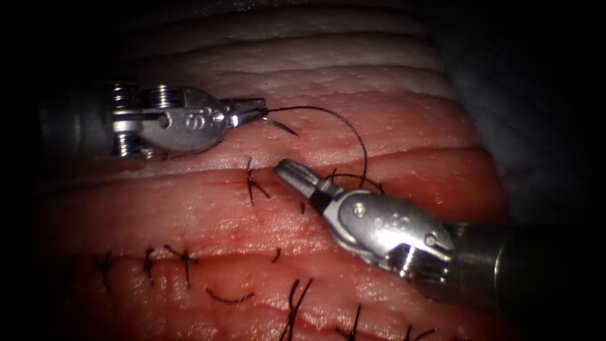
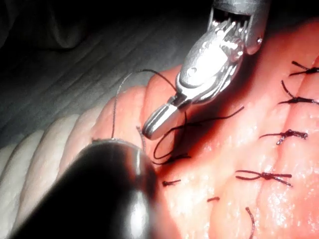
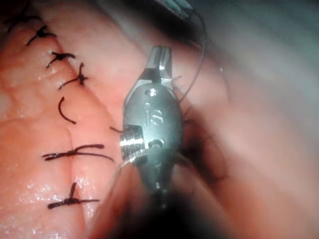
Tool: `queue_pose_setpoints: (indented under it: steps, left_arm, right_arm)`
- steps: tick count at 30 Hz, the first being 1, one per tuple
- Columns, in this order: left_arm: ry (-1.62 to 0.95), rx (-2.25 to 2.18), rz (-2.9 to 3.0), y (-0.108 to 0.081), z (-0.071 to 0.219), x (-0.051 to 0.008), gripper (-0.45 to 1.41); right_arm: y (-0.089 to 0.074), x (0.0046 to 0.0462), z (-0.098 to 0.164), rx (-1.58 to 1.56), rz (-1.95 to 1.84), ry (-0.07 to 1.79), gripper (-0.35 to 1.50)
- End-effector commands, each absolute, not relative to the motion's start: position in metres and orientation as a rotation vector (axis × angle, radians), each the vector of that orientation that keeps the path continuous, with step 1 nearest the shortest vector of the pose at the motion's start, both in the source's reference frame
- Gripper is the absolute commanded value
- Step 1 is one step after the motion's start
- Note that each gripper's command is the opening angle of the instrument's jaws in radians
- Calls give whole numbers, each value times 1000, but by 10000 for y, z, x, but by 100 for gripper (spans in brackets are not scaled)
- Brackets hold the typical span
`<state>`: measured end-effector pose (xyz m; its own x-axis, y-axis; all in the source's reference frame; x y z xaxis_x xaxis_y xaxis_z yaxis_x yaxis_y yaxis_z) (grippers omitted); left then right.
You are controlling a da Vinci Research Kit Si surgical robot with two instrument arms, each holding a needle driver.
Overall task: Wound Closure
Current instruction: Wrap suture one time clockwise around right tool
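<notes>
A grey sheet (image 1: 505, 88) lies past the far edge of the tissue (image 1: 379, 126), dim and smooth. In the left wrist view the same grey sheet (image 2: 65, 69) shows soft folds and faint lines beside the pale fatty edge.

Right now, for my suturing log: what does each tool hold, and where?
Left tool: jaws shut on the thread, near its end. Right tool: jaws shut, holding nothing. The needle is at the left tool's jaw tips.
</notes>
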<state>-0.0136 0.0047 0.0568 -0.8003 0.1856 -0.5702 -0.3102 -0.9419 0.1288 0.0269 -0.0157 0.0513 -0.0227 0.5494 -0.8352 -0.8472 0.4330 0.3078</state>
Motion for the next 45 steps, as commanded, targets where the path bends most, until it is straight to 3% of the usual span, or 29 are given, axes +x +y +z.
queue_pose_setpoints:
  steps: [1, 11, 19, 25, 28, 29, 33, 39, 45]
  left_arm:
    - [310, -840, 2736, 47, 573, -143, -45]
    - [289, -887, 2749, 8, 578, -154, -45]
    - [252, -928, 2763, -10, 588, -183, -45]
    - [226, -966, 2765, -11, 607, -210, -45]
    - [210, -970, 2766, -9, 616, -217, -45]
    - [200, -976, 2770, -7, 626, -223, -45]
    - [179, -979, 2781, -4, 640, -231, -45]
    - [140, -996, 2787, 4, 664, -238, -45]
    - [105, -1007, 2800, 16, 686, -239, -45]
  right_arm:
    - [-145, 264, 519, -353, 1154, 1127, -35]
    - [-110, 238, 532, -373, 1169, 1114, -35]
    - [-88, 229, 527, -259, 1122, 1329, -35]
    - [-63, 209, 521, -95, 1103, 1491, 7]
    - [-57, 204, 520, -27, 1076, 1541, 17]
    - [-51, 198, 520, 49, 1049, 1583, 42]
    - [-42, 192, 523, 183, 985, 1623, 61]
    - [-39, 180, 535, 369, 750, 1622, 81]
    - [-52, 177, 543, 486, 512, 1580, 76]
